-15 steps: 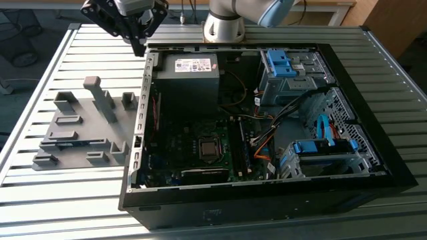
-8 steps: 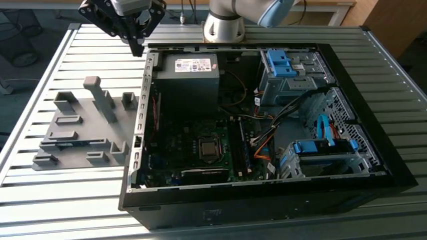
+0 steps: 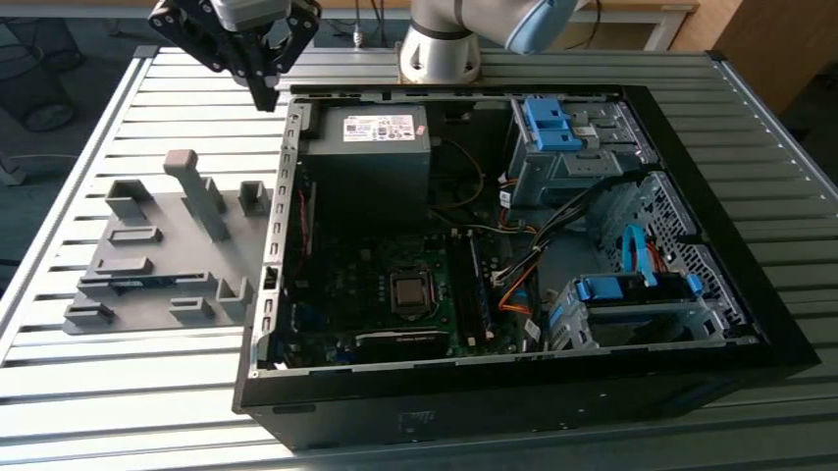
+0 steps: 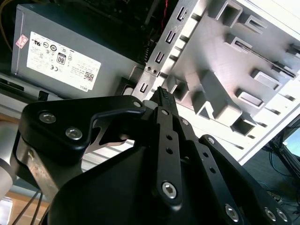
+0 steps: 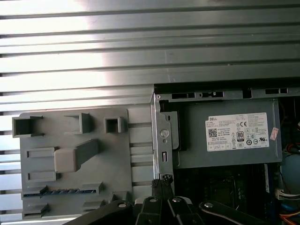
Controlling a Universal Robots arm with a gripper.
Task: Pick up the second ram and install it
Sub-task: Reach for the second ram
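Now: claw [image 3: 266, 95] clenched, nothing between its tips, hovering by far-left corner of computer case [image 3: 524, 391]. Memory stick [image 3: 135, 284] sits in grey holder [image 3: 157, 211], nearer than claw and toward the exterior view's left, well apart. Long axis runs left-right. Count: one memory stick in holder, one claw, one holder, one case.

Open computer case [image 3: 524, 397] beside grey holder plate [image 3: 168, 267] on slatted metal table [image 3: 118, 397]

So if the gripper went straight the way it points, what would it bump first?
Probably the gripper would hit the computer case's metal side wall, beside the grey power supply. Depth is unclear, so it could just miss.
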